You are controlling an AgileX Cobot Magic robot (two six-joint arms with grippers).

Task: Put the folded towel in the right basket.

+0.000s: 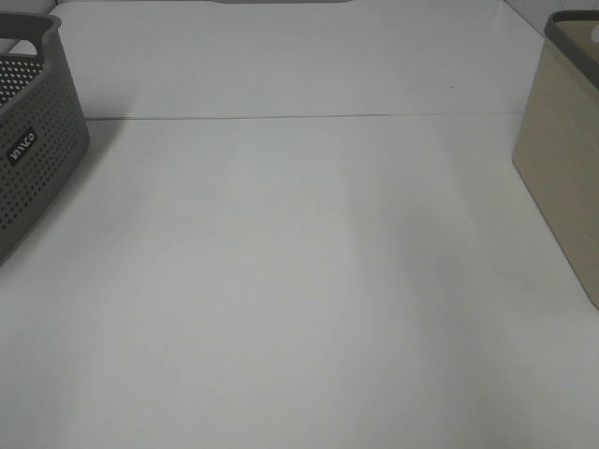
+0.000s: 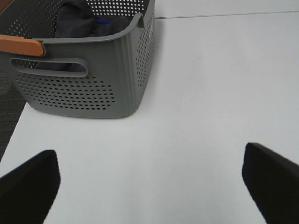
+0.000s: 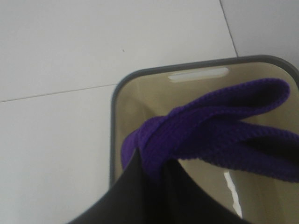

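The white table (image 1: pixel 299 281) shows no towel on it, and the beige right basket (image 1: pixel 562 178) stands at the high view's right edge. Nearly done, I'd say: the purple towel (image 3: pixel 210 126) hangs over that basket's open mouth, thick, ribbed and loosely doubled, pinched by the right gripper (image 3: pixel 152 175) — only the release is left. The left gripper (image 2: pixel 149 182) gapes wide and empty, near the grey basket (image 2: pixel 93 88)

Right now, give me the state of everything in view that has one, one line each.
Left claw: open, holding nothing.
Right claw: shut on the towel.
Towel: draped from the claw over the beige basket, not released.
Beige basket: upright, open top.
Grey basket: upright, dark clothes inside.
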